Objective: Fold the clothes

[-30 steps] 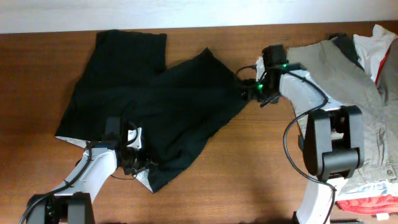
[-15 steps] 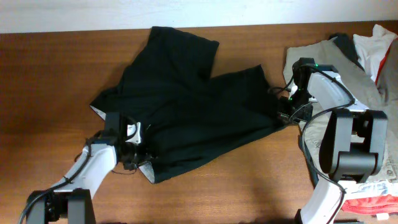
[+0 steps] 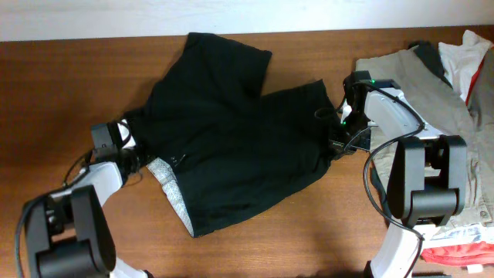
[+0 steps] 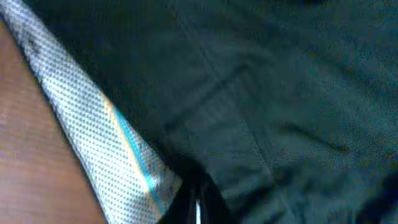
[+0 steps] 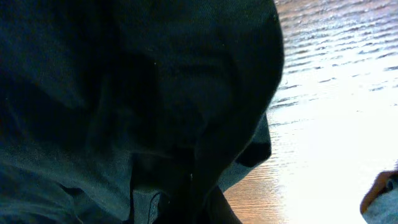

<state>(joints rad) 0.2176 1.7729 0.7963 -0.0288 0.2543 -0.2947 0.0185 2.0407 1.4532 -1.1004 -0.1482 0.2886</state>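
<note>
Now the black clothes (image 3: 231,147) lie spread in the middle of the brown desk (image 3: 309,232), with the left jaws pinching their left edge and the right jaws pinching their right edge.

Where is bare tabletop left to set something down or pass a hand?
Two bare wood patches: the far left corner of the table, between the black garment and the back edge; and the near strip between that garment and the right arm. It is crowded at right, where a clothes pile lies.
</note>
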